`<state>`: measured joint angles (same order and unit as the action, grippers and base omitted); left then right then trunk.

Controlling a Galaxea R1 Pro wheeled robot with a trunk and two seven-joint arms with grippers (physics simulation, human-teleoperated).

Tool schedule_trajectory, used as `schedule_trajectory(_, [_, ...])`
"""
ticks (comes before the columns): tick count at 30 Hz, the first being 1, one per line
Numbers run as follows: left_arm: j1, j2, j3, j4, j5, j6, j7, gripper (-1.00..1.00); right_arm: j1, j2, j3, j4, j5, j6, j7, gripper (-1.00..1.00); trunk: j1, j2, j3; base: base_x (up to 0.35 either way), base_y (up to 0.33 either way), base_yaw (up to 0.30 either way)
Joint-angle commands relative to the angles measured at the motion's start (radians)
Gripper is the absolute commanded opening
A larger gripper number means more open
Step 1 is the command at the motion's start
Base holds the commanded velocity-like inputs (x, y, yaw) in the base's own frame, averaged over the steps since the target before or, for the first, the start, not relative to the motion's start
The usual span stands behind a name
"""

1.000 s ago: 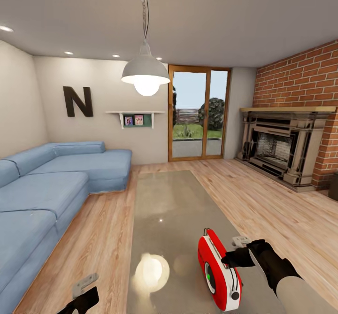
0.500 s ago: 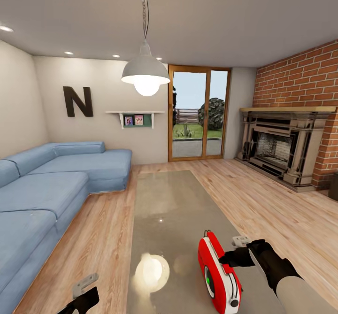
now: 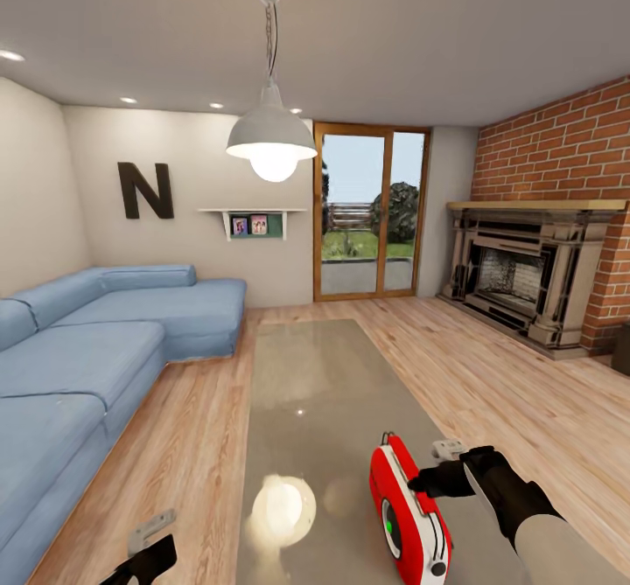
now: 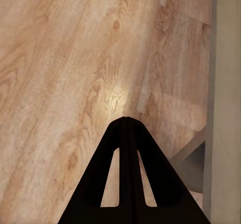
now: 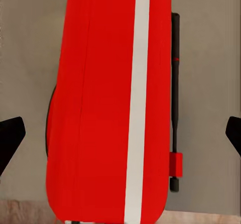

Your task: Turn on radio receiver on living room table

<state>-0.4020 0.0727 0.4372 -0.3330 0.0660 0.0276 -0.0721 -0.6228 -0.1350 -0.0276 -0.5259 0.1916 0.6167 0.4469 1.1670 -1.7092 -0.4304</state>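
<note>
Glossy coffee table [image 3: 306,375] in the living room carries the red radio receiver [image 3: 408,515] upright near its front edge, the right gripper [image 3: 423,483], fingers apart, against it (a green dial light suggests it's on), left gripper [image 4: 126,126] together.

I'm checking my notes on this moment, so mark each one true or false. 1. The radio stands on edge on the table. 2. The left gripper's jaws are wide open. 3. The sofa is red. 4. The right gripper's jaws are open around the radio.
1. The radio receiver stands on edge on the table: true.
2. False: the left gripper has its jaws shut, above the wood floor.
3. False: the sofa is blue.
4. The right gripper has its jaws open either side of the radio: true.
</note>
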Motion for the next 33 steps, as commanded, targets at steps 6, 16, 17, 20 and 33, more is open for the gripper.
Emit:
schedule_trajectory(6, [0.000, 0.001, 0.000, 0.002, 0.000, 0.000, 0.000, -1.00, 0.000, 0.000, 0.000, 0.000, 0.000, 0.000, -0.006, 1.00, -0.023, 0.042, 0.019, 0.000, 0.000, 0.000])
schedule_trajectory(16, [0.000, 0.001, 0.000, 0.002, -0.024, 0.001, 0.001, -1.00, 0.000, 0.000, 0.000, 0.000, 0.002, -0.002, -0.014, 1.00, -0.061, 0.112, 0.050, -0.010, 0.000, 0.000])
schedule_trajectory(17, [0.000, 0.001, 0.000, 0.002, -0.034, 0.001, 0.001, -1.00, 0.000, 0.000, 0.000, 0.000, 0.002, -0.002, -0.014, 1.00, -0.065, 0.119, 0.053, -0.090, 0.000, 0.000])
schedule_trajectory(20, [0.000, 0.001, 0.000, 0.002, -0.051, 0.001, 0.000, -1.00, 0.000, 0.000, 0.000, 0.000, 0.002, -0.002, -0.014, 1.00, -0.077, 0.140, 0.063, -0.119, -0.002, 0.000])
schedule_trajectory(33, [0.000, 0.001, 0.002, 0.002, -0.057, 0.002, 0.001, -1.00, 0.000, 0.000, 0.000, 0.000, 0.002, -0.002, -0.014, 1.00, -0.127, 0.231, 0.103, -0.278, -0.116, 0.000])
